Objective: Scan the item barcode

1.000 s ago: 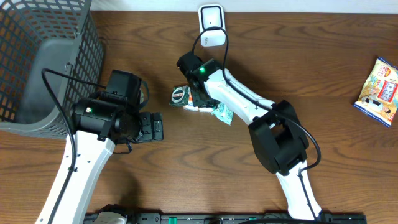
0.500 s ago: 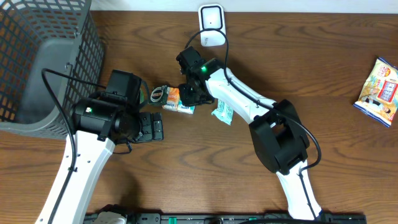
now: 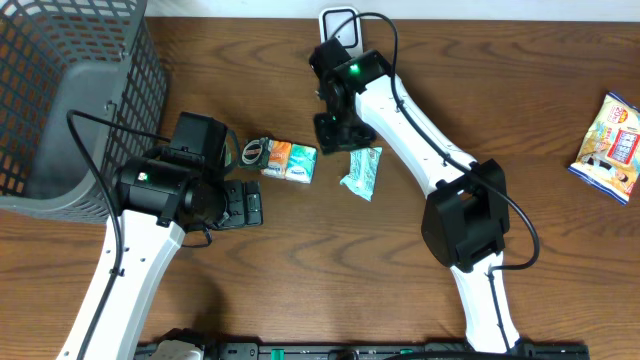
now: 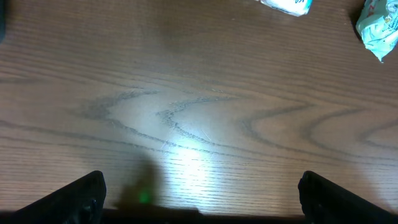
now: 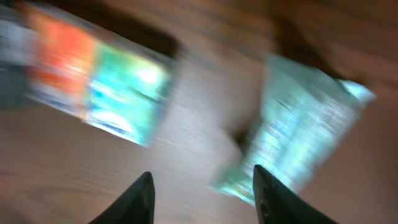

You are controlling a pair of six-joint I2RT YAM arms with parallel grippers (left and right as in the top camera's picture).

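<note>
Hovering with nothing in it, my right claw has its two fingers apart. The wrist view is smeared, but the mint wrapper's end shows between them. It hangs just on the near side of the scanner, slightly to the side of it where my left arm works.

Two items lie under it. The orange-and-green packet lies flat on the table, nearer to me than the scanner and off toward my left arm. The mint wrapper lies about as far forward of the scanner, almost straight out from it. The two are apart, with a strip of bare wood between them, and neither touches my fingers.

My left claw is spread wide over plain wood and holds nothing either. It sits farther from the scanner than the orange-and-green packet does, just beyond that packet.

As I judge it, no scan is under way, because nothing is lifted toward the scanner. The step in hand is choosing and picking up. Next I would lower onto one packet, close on its edges, raise it and turn its printed code toward the scanner's face. I cannot tell which side carries the code.

I count two claws, one scanner and one basket well off on the left-arm side of the scanner. There are three packets: the two named and one snack bag far out on the opposite side. One small grey thing at the orange-and-green packet's end is too unclear to name.
</note>
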